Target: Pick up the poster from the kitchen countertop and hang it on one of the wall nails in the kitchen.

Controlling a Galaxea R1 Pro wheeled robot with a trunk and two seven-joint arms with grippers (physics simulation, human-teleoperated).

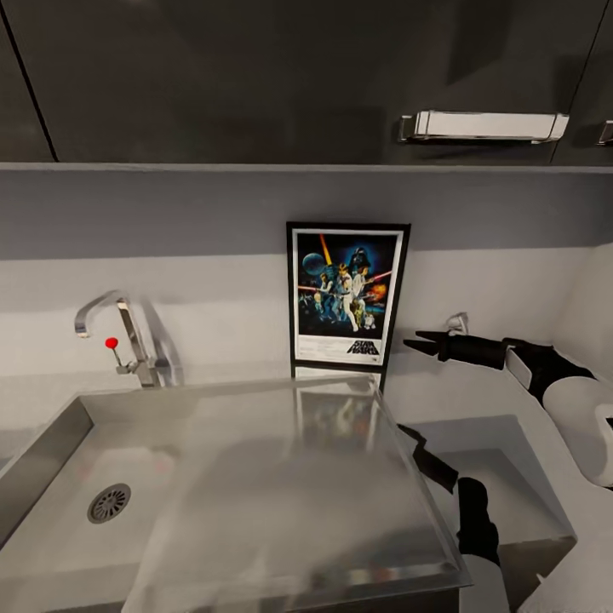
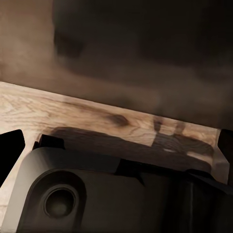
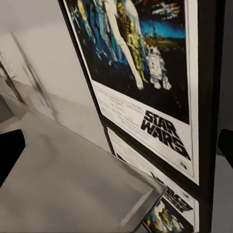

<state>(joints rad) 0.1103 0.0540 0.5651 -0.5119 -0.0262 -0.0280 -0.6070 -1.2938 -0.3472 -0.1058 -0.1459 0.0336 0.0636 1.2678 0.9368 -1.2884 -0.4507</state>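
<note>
Against the back wall, in the head view, the poster (image 1: 347, 295) stands upright on the grey surface (image 1: 460, 392) behind the sink's drainboard (image 1: 298, 477); the right tool (image 1: 426, 343), fingers spread, hangs just beside it. The left wrist view shows wood flooring (image 2: 58, 111); that tool's state I cannot tell. The right wrist view shows the poster (image 3: 145, 82) close ahead.

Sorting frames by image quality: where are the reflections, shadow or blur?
Head view: the poster is sharp and mirrored faintly in the shiny drainboard. Right wrist view: the poster is tilted and slightly soft, reflected in the countertop. Left wrist view: dim, hazy upper half, shadows on a wood floor.
</note>
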